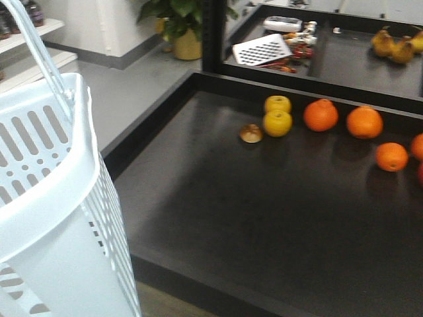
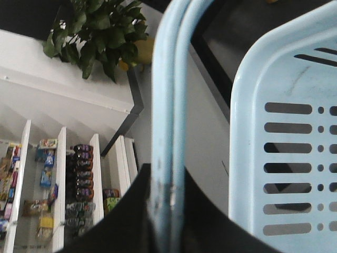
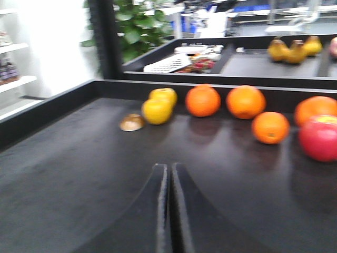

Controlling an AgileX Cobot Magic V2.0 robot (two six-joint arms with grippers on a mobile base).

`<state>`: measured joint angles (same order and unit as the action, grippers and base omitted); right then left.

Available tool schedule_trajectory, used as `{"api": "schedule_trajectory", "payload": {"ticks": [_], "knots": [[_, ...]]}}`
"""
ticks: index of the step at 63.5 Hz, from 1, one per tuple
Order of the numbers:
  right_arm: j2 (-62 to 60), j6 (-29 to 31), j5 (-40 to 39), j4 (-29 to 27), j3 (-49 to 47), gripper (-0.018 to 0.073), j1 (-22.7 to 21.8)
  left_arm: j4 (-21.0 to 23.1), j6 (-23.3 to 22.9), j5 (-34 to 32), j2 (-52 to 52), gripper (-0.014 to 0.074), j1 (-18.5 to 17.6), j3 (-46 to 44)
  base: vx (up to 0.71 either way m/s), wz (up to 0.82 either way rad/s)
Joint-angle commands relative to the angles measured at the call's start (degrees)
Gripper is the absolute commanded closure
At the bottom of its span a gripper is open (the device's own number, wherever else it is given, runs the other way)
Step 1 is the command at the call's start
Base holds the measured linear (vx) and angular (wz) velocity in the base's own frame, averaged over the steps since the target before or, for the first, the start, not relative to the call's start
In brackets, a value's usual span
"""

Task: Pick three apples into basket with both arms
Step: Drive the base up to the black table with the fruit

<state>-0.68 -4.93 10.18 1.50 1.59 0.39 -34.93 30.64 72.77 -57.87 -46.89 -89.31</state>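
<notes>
1. Pale blue-white basket [image 1: 59, 218] fills the left of the front view. It hangs by its handle from the left gripper, in front of the tabletop's left part, and its slotted wall is tilted.
2. Thin handle [image 2: 168, 105] is raised and runs up and away from the rim.
3. Left gripper [image 2: 163, 197]: black fingers pinch the handle low in the left wrist view, and the handle bar passes straight between them.
4. Right gripper [image 3: 169, 176]: fingers pressed together with only a hairline seam between them and nothing held. It is low over bare dark tabletop and points toward the fruit row.
5. Fruit lies along the far rim. Two yellow fruits [image 1: 277, 123] touch, one behind the other. A small brown item [image 1: 251, 133] sits just left of them.
6. Two oranges [image 1: 320, 115] lie side by side to the right of the yellow pair. A smaller orange [image 1: 392, 156] lies nearer the camera, further right.
7. Red apple [image 3: 318, 138] with a yellow patch on top sits at the right edge of the right wrist view, just beside the smaller orange. It is blurred, so the shade is hard to judge.
8. Behind the tray: a potted plant [image 1: 178, 20], and store shelves [image 2: 79, 179] with packaged goods.
</notes>
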Motion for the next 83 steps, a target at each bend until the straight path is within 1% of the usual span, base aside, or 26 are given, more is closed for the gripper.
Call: {"api": "schedule_trajectory", "payload": {"ticks": [1,44,83], "knots": [[-0.8,0.5,-4.3,0.2,0.8,0.0568,-0.3,-1.8,-0.9,-4.5,0.4,0.0603,-0.3,-1.5,0.06,-0.50],[-0.8,0.5,-4.3,0.2,0.8,0.0568,-0.3,-1.8,-0.9,-4.5,0.4,0.0603,-0.3,-1.5,0.08,-0.40],[-0.8,0.5,-4.3,0.2,0.8,0.0568,-0.3,-1.8,-0.9,-4.5,0.4,0.0603,-0.3,-1.5,0.06,-0.19]]}}
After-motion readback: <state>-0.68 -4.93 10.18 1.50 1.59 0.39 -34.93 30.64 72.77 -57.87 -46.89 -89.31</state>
